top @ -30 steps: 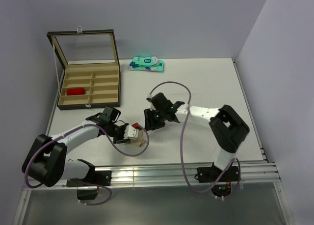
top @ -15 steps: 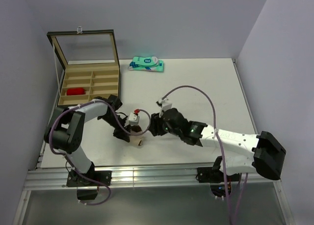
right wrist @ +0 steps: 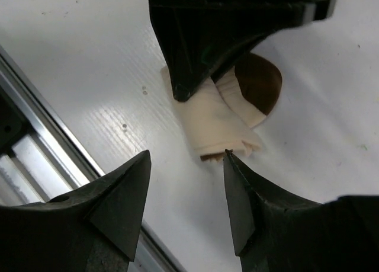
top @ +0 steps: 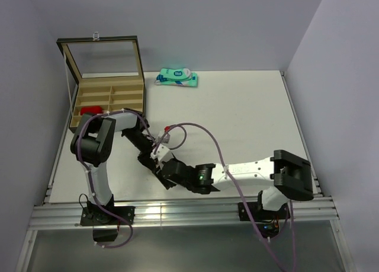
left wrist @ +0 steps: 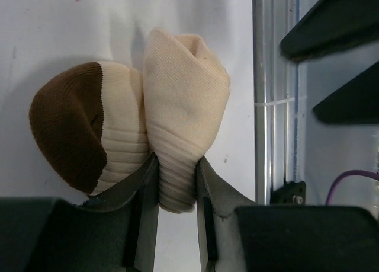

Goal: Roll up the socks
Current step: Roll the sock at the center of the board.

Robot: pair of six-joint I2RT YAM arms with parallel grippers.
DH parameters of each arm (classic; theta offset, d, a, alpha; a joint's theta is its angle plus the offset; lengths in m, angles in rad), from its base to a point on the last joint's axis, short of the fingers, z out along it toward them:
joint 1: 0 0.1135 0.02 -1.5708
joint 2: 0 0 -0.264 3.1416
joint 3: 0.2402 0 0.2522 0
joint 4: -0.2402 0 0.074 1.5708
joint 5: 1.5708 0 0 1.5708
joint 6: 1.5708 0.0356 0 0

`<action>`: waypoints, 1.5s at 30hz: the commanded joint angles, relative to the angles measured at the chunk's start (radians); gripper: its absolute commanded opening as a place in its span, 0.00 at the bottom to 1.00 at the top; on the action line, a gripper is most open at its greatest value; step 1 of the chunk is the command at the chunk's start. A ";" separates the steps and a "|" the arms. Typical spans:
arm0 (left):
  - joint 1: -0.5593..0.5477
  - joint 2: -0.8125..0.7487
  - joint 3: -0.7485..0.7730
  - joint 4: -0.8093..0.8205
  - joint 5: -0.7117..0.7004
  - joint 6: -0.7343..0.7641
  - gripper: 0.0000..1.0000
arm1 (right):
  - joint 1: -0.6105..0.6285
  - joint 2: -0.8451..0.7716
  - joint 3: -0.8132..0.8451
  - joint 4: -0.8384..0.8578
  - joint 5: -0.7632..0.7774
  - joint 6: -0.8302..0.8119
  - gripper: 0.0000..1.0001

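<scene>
The beige sock (left wrist: 177, 100) with a brown toe (left wrist: 65, 124) lies folded on the white table. My left gripper (left wrist: 176, 171) is shut on its ribbed folded end. It also shows in the right wrist view (right wrist: 216, 115), with the left gripper (right wrist: 219, 41) over it. My right gripper (right wrist: 186, 156) is open just short of the sock's free end, one fingertip (right wrist: 228, 156) at its edge. In the top view both grippers meet near the front edge, left (top: 159, 160) and right (top: 170, 174), and hide the sock. The red sock (top: 90, 110) lies in the box.
An open wooden compartment box (top: 109, 115) with a glass lid stands at the back left. A teal-and-white packet (top: 176, 77) lies at the back centre. The metal rail of the table's near edge (top: 177, 210) runs close in front of the grippers, also seen in the right wrist view (right wrist: 35, 100).
The right arm has moved toward the front edge and risen a little. The left arm has folded back, still holding the beige sock.
</scene>
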 commanded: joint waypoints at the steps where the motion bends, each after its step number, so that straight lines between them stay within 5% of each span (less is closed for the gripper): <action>1: -0.001 0.045 0.023 -0.050 -0.075 0.027 0.00 | 0.015 0.065 0.087 0.024 0.062 -0.078 0.60; 16: -0.001 0.102 0.088 -0.090 -0.077 -0.010 0.00 | 0.014 0.257 0.151 0.026 0.063 -0.167 0.61; 22: -0.001 0.106 0.088 -0.093 -0.065 -0.022 0.01 | -0.003 0.298 0.164 0.032 0.072 -0.155 0.50; 30: -0.001 0.077 0.095 -0.082 -0.022 -0.044 0.16 | -0.035 0.301 0.141 0.033 0.026 -0.129 0.14; 45: 0.056 -0.200 -0.021 0.306 0.032 -0.355 0.39 | -0.144 0.275 0.150 -0.048 -0.170 -0.089 0.05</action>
